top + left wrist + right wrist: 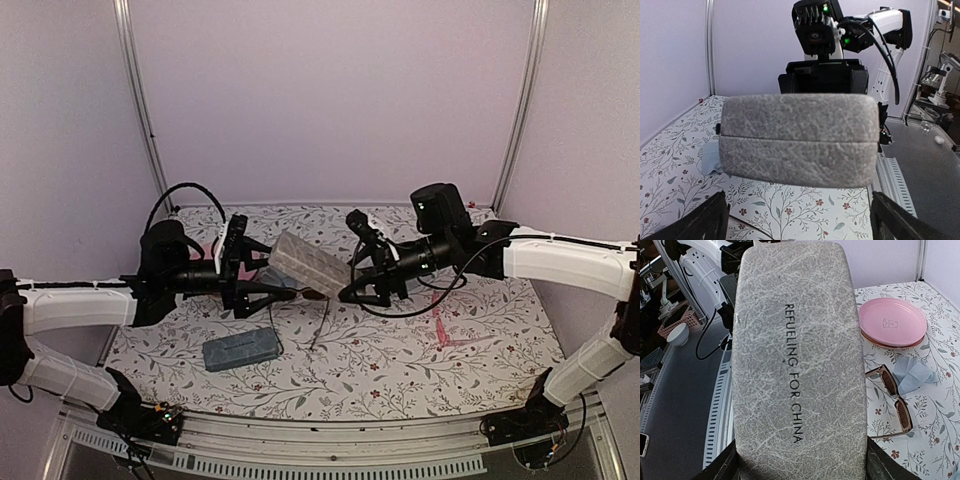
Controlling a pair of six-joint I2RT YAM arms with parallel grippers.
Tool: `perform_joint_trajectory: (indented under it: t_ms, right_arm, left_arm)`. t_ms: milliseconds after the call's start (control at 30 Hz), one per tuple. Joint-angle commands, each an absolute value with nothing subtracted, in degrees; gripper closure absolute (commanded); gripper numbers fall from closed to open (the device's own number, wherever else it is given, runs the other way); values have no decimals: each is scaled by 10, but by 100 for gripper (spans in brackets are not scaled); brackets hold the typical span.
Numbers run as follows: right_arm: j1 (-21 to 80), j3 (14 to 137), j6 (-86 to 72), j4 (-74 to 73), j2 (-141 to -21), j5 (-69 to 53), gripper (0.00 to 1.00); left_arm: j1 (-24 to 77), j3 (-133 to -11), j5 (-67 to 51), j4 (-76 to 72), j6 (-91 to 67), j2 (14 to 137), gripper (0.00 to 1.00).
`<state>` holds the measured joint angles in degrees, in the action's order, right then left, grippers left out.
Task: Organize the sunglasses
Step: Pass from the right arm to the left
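Note:
A grey case [305, 262] printed with black letters hangs above the table, and my right gripper [350, 276] is shut on one end of it. In the right wrist view the grey case [797, 365] fills the frame between the fingers [880, 462]. One pair of sunglasses [894, 401], pinkish frame with brown lenses, lies unfolded on the cloth-covered table [400, 360] beside the case, and shows as the sunglasses [318, 297] under it from above. My left gripper [275, 279] faces the case's other end, open and a little short of it. In the left wrist view the case [797, 140] lies beyond the empty fingers [702, 220].
A blue-grey case [240, 349] lies shut on the table near the front left. A pink plate [892, 322] and a pale blue cloth [912, 376] sit beyond the sunglasses. A second pair of sunglasses, pink, lies unfolded on the table on the right.

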<state>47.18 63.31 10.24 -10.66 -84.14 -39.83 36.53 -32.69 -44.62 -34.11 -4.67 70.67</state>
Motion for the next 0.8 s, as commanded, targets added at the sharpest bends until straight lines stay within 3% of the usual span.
perform_joint_trajectory:
  t_ms: [0, 300, 767]
  right_arm:
    - [480, 658, 117, -80, -848, -429, 64]
    - [485, 664, 123, -78, -864, -439, 64]
    - [485, 663, 126, -75, -872, -445, 65]
  left_arm:
    - [373, -349, -493, -397, -84, 724, 1]
    - [378, -369, -520, -423, -115, 749, 1]
    - [381, -379, -528, -423, -122, 764, 23]
